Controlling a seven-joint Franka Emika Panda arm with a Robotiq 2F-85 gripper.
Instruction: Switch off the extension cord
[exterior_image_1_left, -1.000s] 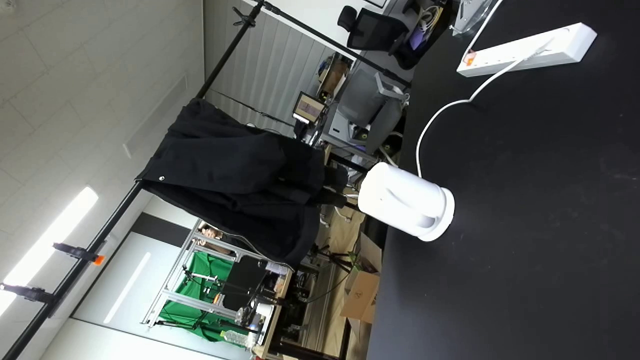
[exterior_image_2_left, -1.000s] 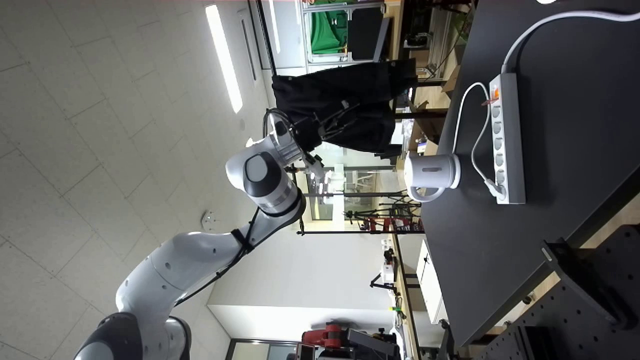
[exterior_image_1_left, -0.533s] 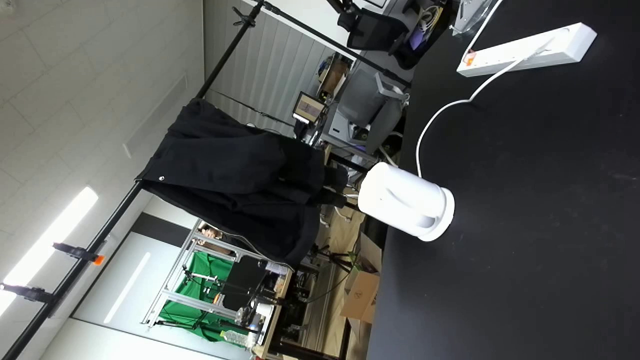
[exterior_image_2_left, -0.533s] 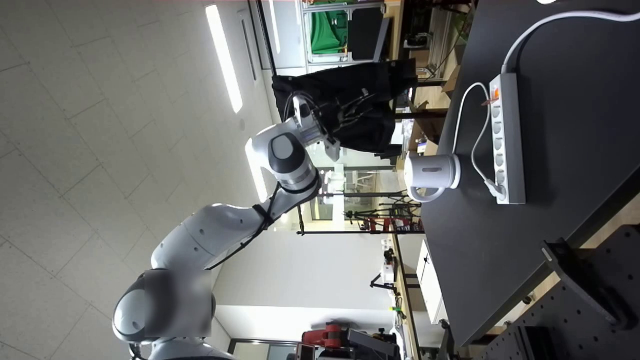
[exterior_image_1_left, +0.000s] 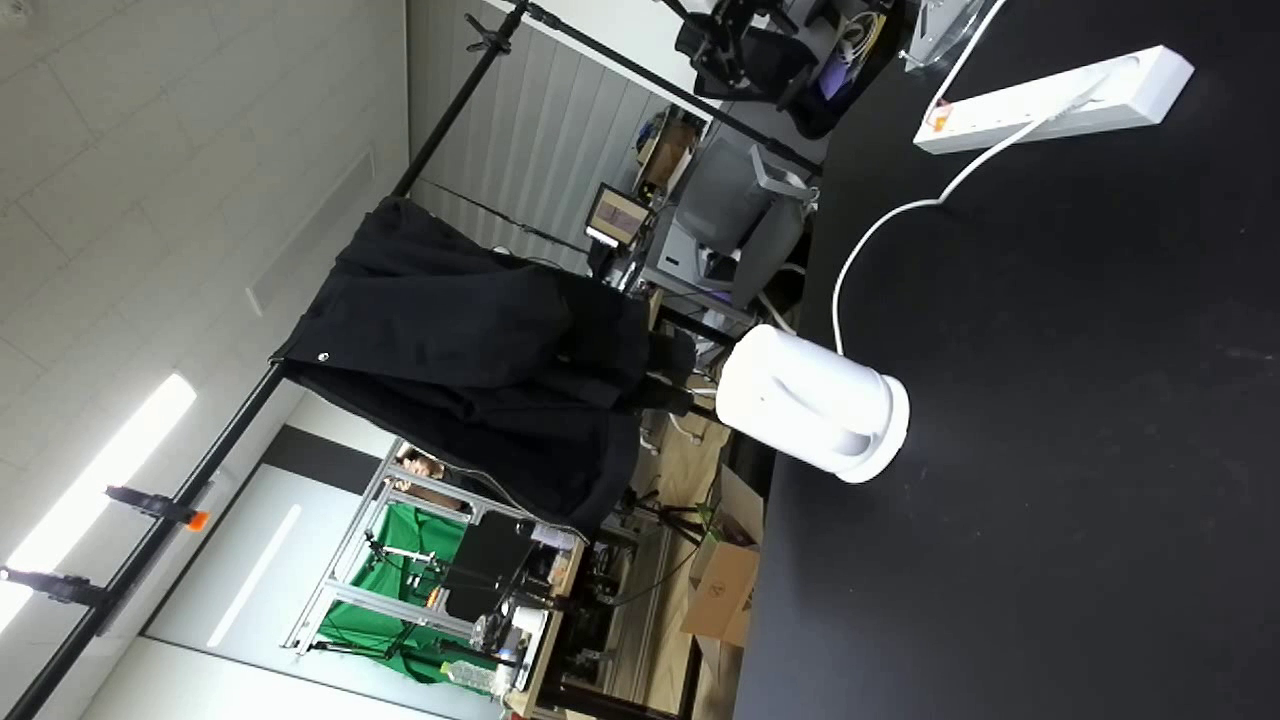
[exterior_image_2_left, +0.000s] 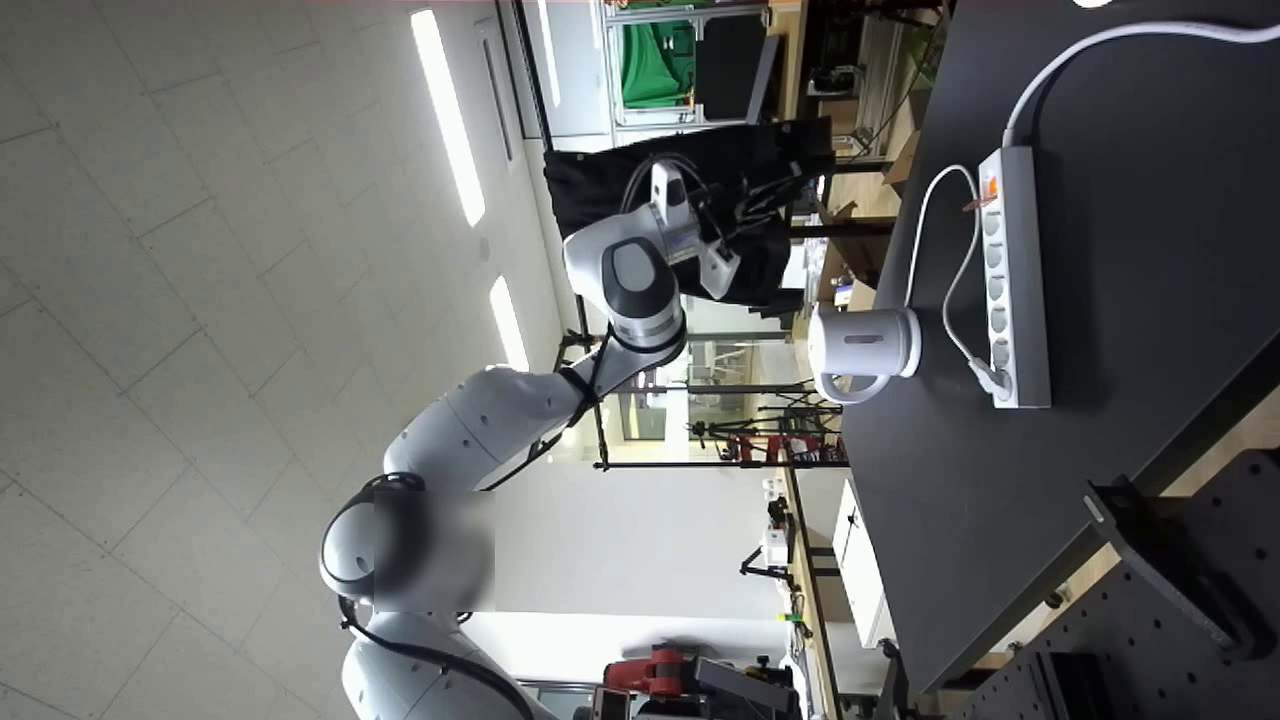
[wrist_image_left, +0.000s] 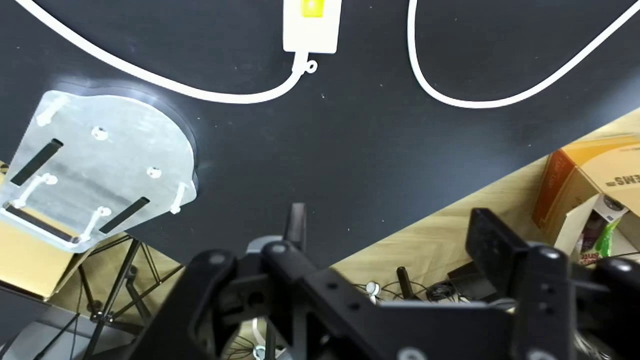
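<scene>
The extension cord, a long white power strip, lies on the black table in both exterior views (exterior_image_1_left: 1060, 95) (exterior_image_2_left: 997, 290). Its switch end shows at the top of the wrist view (wrist_image_left: 310, 35), the rest cut off. An orange switch (exterior_image_2_left: 991, 187) sits at the end where its own cable leaves; it looks bright yellow in the wrist view (wrist_image_left: 312, 7). A plug (exterior_image_2_left: 990, 380) sits at the opposite end. My gripper (wrist_image_left: 390, 217) is open and empty, raised and well apart from the strip. It also shows, dark and unclear, in both exterior views (exterior_image_1_left: 755, 45) (exterior_image_2_left: 775, 200).
A white kettle (exterior_image_1_left: 810, 400) (exterior_image_2_left: 862, 345) stands on the table, its cable running to the strip's plug. A metal plate (wrist_image_left: 105, 155) lies at the table edge near the strip's cable. A black cloth (exterior_image_1_left: 470, 320) hangs behind. Cardboard boxes (wrist_image_left: 600, 170) stand below the edge.
The arm has swung toward the table, rightward in an exterior view. The gripper has come in at the top of an exterior view. The strip and kettle have not moved.
</scene>
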